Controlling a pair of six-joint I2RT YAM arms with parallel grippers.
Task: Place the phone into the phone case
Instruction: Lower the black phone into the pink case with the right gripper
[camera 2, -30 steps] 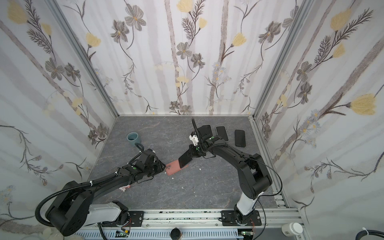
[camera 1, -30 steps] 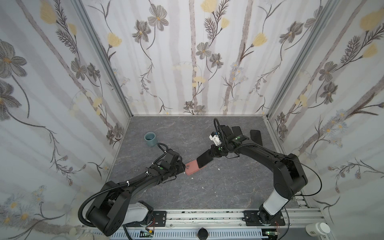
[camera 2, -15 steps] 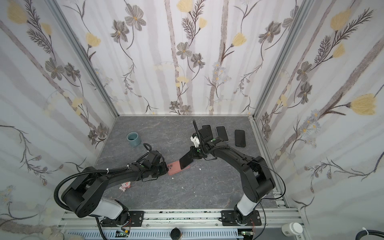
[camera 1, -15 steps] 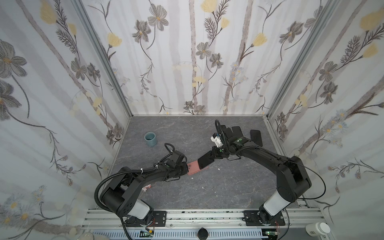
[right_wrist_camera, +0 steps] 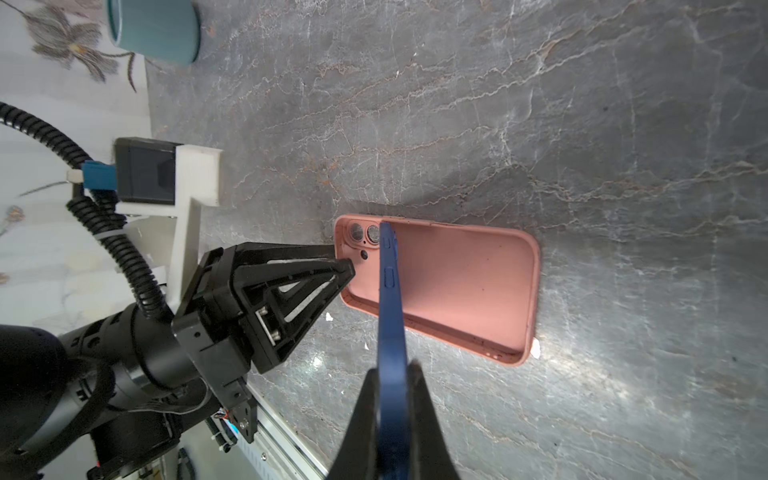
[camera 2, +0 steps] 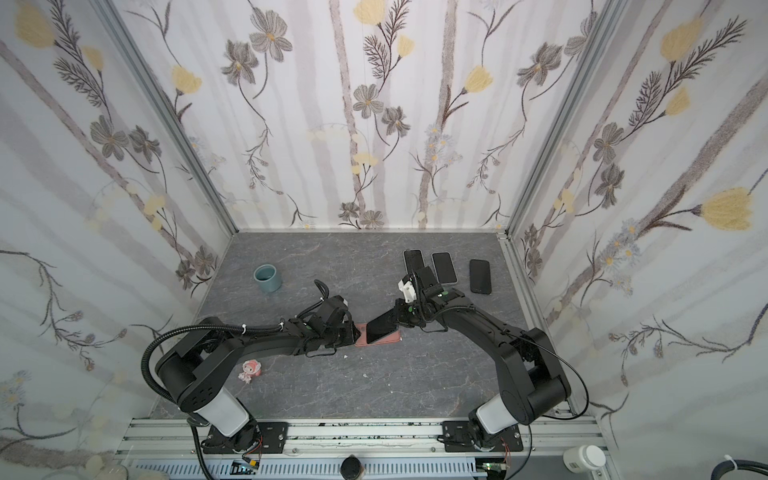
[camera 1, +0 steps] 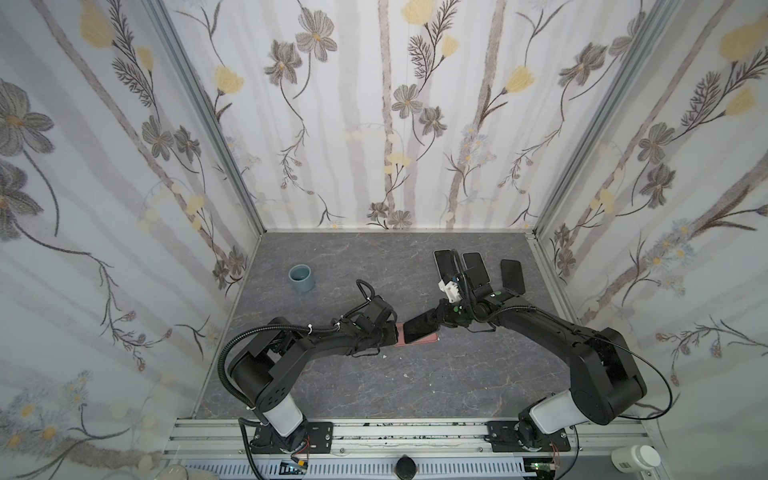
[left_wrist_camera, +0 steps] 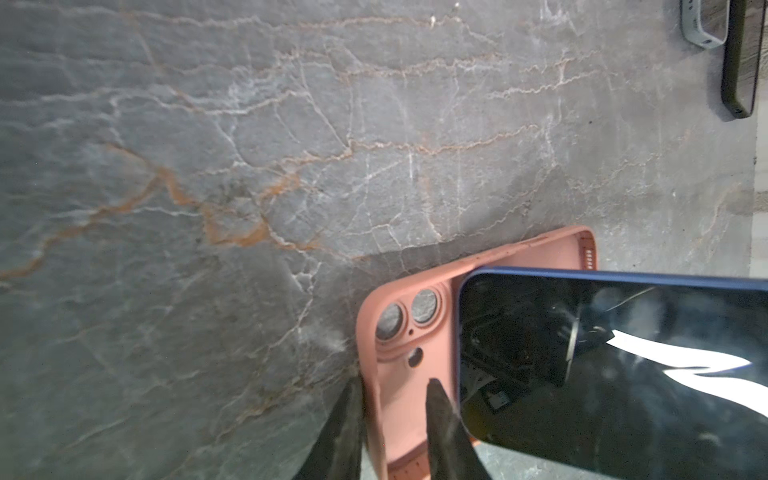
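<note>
Dark blue phone (right_wrist_camera: 390, 311) is off the tabletop, pinched across its thickness at one end by the right gripper (right_wrist_camera: 392, 372), jaws clamped on both faces. It is tilted, screen up, with its free end low over the camera-hole end of the pink phone case (right_wrist_camera: 457, 282); whether it touches the case floor can't be told. The case lies flat and open side up near the middle of the tabletop (camera 1: 374, 257), partly under the phone in both top views (camera 1: 430, 338) (camera 2: 392, 337). Left gripper (left_wrist_camera: 392, 382) sits at the case's camera-end wall with jaws a little apart, one finger outside the wall and one inside, a gap showing, so bracing rather than pinching. Judgement: the phone is rigid, glassy, slick and fairly weighty, so an end grip may let it pivot; better held by its long edges. The case looks soft and light, likely to slide or flex, so pin a rim or corner. Three spare phones (camera 1: 476, 266) lie by the far right corner, a teal cup (camera 1: 302, 279) toward the far left, and a small pink figurine (camera 2: 250, 370) near the left edge.
</note>
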